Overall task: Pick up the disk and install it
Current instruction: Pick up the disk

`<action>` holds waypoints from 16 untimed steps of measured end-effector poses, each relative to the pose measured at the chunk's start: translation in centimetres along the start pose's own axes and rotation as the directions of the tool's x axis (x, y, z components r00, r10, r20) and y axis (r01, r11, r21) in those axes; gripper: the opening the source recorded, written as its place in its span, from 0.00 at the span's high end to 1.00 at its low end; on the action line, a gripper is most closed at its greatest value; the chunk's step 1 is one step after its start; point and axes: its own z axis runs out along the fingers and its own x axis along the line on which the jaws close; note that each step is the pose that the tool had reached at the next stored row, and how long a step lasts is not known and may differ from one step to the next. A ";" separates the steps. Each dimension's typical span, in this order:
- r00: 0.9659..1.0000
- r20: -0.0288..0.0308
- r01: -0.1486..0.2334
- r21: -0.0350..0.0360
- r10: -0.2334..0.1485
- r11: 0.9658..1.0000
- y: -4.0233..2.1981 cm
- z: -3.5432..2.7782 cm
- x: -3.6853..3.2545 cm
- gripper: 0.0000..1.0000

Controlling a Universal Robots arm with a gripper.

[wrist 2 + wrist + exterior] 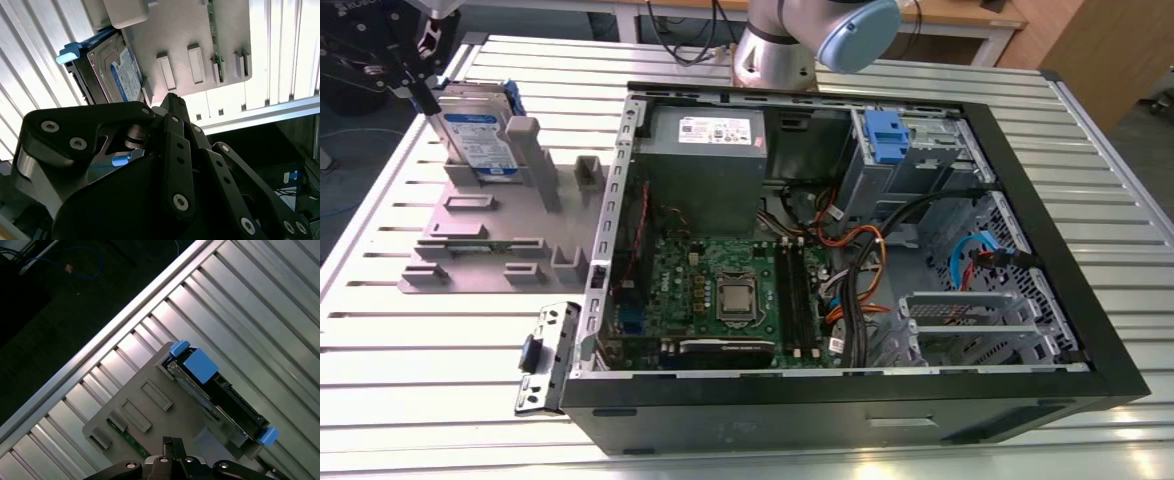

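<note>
Ribbed metal table (400, 340) carrying open computer case (854, 410) and grey holder (480, 235) toward exterior view's left. Disk (470, 140) upright in holder, outside case. End effector (414, 92) hovering just above disk; clenched, empty.

no print is legible. the disk (470, 118), upright in the rack (467, 240) at its far corner, bears a white-and-blue label (483, 150); the power supply (707, 170) at the case's (1074, 260) far edge bears a white label (711, 130).
</note>
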 end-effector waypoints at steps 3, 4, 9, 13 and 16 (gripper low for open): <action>1.000 0.000 0.004 0.000 -0.004 1.000 0.00 0.00 0.00 0.90; 1.000 0.000 0.006 0.000 -0.006 1.000 0.00 0.00 0.00 0.90; 1.000 0.000 0.013 0.000 -0.013 1.000 0.00 0.00 0.00 0.90; 1.000 -0.001 0.019 0.000 -0.019 1.000 0.00 0.00 0.00 0.90; 1.000 -0.001 0.024 -0.001 -0.024 1.000 0.00 0.00 0.00 0.90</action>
